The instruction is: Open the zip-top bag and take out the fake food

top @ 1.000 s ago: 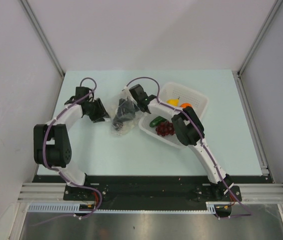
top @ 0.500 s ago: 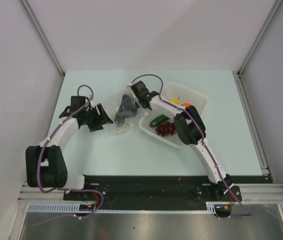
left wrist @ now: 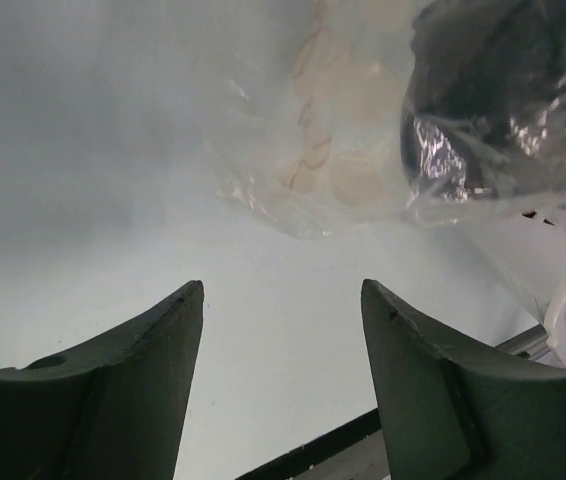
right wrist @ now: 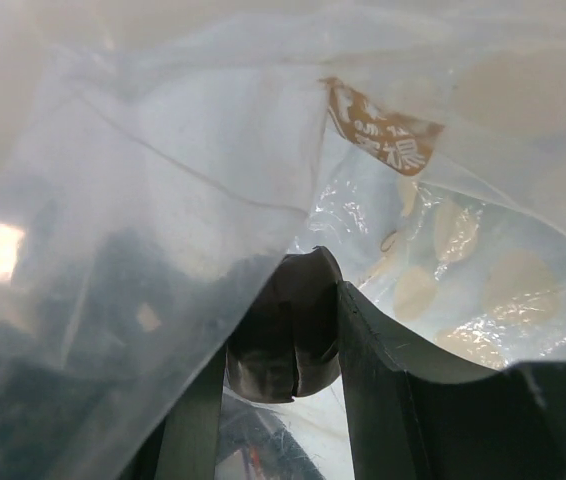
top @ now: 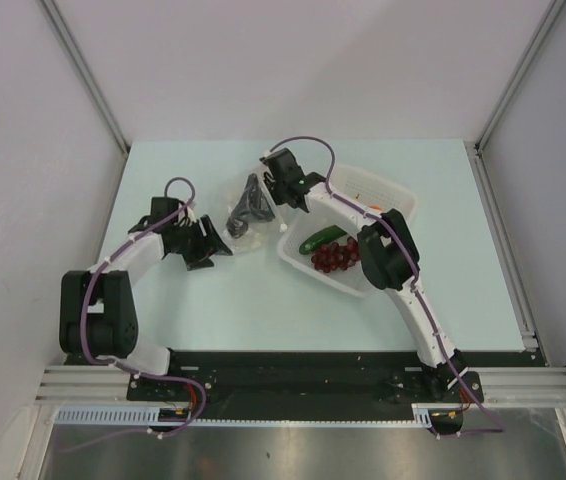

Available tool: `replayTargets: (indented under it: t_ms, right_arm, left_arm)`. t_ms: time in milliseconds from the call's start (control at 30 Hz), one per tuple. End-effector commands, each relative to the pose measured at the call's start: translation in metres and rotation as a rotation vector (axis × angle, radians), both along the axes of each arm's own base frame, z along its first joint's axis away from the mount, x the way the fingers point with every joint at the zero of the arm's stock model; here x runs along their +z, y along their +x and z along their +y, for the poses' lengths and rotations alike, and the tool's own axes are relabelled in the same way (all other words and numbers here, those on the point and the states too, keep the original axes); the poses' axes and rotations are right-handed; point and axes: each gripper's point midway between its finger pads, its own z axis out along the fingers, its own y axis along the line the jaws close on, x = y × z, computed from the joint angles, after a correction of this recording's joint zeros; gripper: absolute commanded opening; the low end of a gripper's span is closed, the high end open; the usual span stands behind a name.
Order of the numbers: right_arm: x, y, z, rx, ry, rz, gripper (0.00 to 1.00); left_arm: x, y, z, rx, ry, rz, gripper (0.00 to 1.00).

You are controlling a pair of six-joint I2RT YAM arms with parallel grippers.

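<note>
- Clear, crinkly film: the zip-top bag (top: 246, 217) sits mid-table between the grippers, beside the white basket (top: 400, 206). A dark lump (left wrist: 503, 95) shows inside.
- Right gripper (right wrist: 293, 310): clamped on a dark item at the bag's opening.
- Left gripper (left wrist: 283, 290): spread, empty, near the bag but not touching it.
- Cucumber (top: 321, 239) and grape bunch (top: 333, 257): in the basket.
- Judgement: light, limp and slippery, so it will bunch. Pinch the free lip by the seal, not the belly.
</note>
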Motion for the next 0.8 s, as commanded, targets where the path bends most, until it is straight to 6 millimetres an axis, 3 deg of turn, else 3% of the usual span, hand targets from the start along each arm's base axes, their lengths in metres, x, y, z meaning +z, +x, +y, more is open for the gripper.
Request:
replayTargets:
  t_ms: [0,33,100,133,167,233,400,500,533,633,767]
  right_arm:
    - [0.053,-0.006,-0.005,0.024,0.008,-0.091,0.18]
    - [0.062,-0.003,-0.007,0.049,-0.010,-0.154,0.18]
    - [0.051,-0.005,-0.022,0.051,-0.126,-0.153,0.18]
    - [0.049,-0.005,-0.027,0.065,-0.168,-0.172,0.18]
    - [0.050,0.003,-0.032,0.066,-0.214,-0.226,0.18]
    - [0.043,-0.002,-0.039,0.080,-0.264,-0.224,0.18]
    - [0.037,-0.008,-0.039,0.092,-0.318,-0.258,0.18]
    - [0.040,-0.013,-0.031,0.114,-0.319,-0.280,0.18]
    - [0.041,-0.016,-0.029,0.120,-0.312,-0.277,0.18]
    - [0.042,-0.018,-0.027,0.123,-0.316,-0.286,0.18]
    - [0.044,-0.020,-0.025,0.125,-0.311,-0.285,0.18]
  left_arm:
    - [0.015,0.034,0.009,0.046,0.025,-0.064,0.64]
    - [0.019,0.037,0.011,0.052,0.032,-0.076,0.55]
    - [0.033,0.040,0.012,0.056,0.039,-0.138,0.54]
    - [0.036,0.035,0.010,0.049,0.028,-0.154,0.60]
    - [0.055,0.033,0.007,0.039,0.013,-0.213,0.67]
    - [0.083,0.028,-0.012,-0.043,-0.082,-0.313,0.80]
    - [0.151,0.026,-0.055,-0.199,-0.229,-0.554,0.82]
    - [0.185,0.038,-0.062,-0.180,-0.207,-0.627,0.88]
    - [0.188,0.043,-0.060,-0.148,-0.178,-0.621,0.92]
    - [0.191,0.057,-0.052,-0.051,-0.142,-0.557,0.93]
    - [0.200,0.068,-0.067,-0.066,-0.167,-0.542,0.89]
